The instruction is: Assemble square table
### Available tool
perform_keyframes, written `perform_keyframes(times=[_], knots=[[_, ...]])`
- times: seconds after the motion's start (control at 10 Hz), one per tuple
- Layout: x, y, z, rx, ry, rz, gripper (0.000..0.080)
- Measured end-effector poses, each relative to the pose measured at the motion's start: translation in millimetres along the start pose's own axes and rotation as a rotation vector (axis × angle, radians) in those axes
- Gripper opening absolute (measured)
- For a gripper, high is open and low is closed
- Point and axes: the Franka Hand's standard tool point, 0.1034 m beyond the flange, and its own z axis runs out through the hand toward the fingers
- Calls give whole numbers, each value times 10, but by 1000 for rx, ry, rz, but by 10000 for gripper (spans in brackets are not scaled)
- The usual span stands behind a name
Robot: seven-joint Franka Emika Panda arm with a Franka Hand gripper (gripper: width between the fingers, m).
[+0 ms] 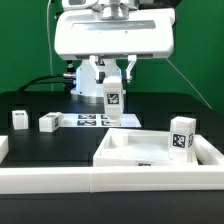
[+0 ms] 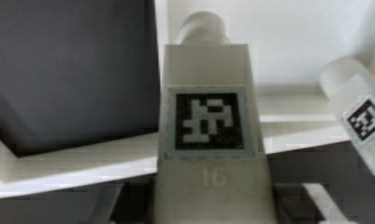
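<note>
Square table top (image 1: 140, 155): your white rimmed top lay flat on the near right of the black table, hollow side up, just behind the border rail (image 1: 90, 182).
Loose posts: at the far left sat the outer leg post (image 1: 19, 120), and just right of it the inner leg post (image 1: 48, 123). Both were well apart from the top and from the arm.
Marker board (image 1: 93, 120): it lay flat on the table between the loose posts and the arm, carrying no parts.
Gripper (image 1: 112, 90): you had the fingers drawn in narrow on the upper part of the held leg post (image 1: 113, 104), and nothing else was in the grip.
Axis: the held post hung tilted, its long axis running aslant down from the fingers and its tag facing the exterior camera.
Relation that mattered: the top's far left corner lay right below the post's lower end. You could not tell from either view whether the tip touched the top or hung just above it.
Standing leg post (image 1: 181, 135): it stood upright at the top's near right, well apart from the held one. Whether it was fastened did not show.
Judgement: your coming move looked like righting the post, then a straight descent along the post's own axis into that corner, and any tilt there could have made it bind.
</note>
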Motion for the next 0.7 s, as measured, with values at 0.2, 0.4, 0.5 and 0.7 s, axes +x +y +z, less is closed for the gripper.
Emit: perform_keyframes(times=[0.2, 0.4, 0.5, 0.7], knots=[[119, -22, 22, 1, 10, -11, 290], [170, 21, -1, -27, 177, -33, 290], [113, 48, 43, -40, 208, -43, 290], [35, 50, 120, -38, 151, -41, 290]])
